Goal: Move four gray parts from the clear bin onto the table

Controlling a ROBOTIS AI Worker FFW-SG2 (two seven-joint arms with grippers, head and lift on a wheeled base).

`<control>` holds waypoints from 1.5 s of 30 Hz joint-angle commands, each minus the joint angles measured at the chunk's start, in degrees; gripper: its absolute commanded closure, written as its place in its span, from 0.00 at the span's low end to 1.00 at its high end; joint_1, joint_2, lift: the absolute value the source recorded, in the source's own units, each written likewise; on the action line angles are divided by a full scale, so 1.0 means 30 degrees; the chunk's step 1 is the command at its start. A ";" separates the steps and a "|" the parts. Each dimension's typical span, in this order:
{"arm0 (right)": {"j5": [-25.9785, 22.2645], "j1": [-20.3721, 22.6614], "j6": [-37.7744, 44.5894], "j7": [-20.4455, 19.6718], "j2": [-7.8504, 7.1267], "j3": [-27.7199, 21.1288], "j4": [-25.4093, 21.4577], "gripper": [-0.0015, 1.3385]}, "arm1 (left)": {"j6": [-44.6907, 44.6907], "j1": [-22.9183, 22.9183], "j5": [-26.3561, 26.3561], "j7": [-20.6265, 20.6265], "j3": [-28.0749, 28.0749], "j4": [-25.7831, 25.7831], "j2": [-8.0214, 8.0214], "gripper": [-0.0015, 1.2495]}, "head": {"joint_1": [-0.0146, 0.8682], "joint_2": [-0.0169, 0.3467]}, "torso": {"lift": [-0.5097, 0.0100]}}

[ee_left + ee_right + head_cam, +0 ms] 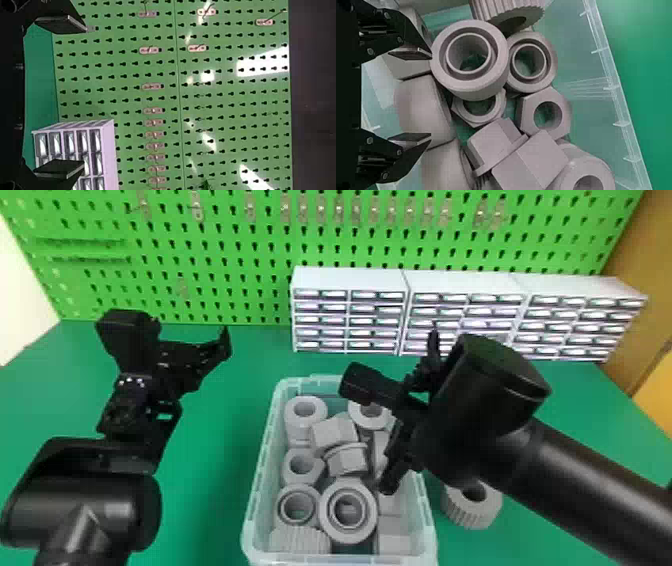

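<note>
A bright green pegboard with rows of dark keyhole slots [350,255] spans the top of the head view, small metal hooks on pale mounting plates [197,207] dotted along its upper part. Low against it, from the centre to the right, sit three adjoining pale lavender cabinets with stacked small drawers [350,279]. A brown panel [645,255] stands at the upper right; a whitish wall [14,290] shows at the left edge. White glare streaks the pegboard in the left wrist view.

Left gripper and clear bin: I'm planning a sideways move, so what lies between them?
In the head view, the stretch between the left gripper and the clear bin is bare green table.
</note>
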 commanded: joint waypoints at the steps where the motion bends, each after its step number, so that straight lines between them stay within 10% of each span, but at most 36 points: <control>1: 0.0615 0.0016 -0.0322 0.0000 0.0436 0.0002 0.0536 0.40 | 0.0000 -0.0030 0.0018 -0.0001 -0.0028 0.0026 0.0000 0.08 | 0.79 0.12 | 0.89; 45: -0.3809 -0.1536 -0.3867 -0.1670 0.1755 0.1994 0.4608 0.40 | 0.0000 -0.0206 0.0018 -0.0001 -0.0116 0.0231 0.0000 0.08 | 0.79 0.12 | 0.89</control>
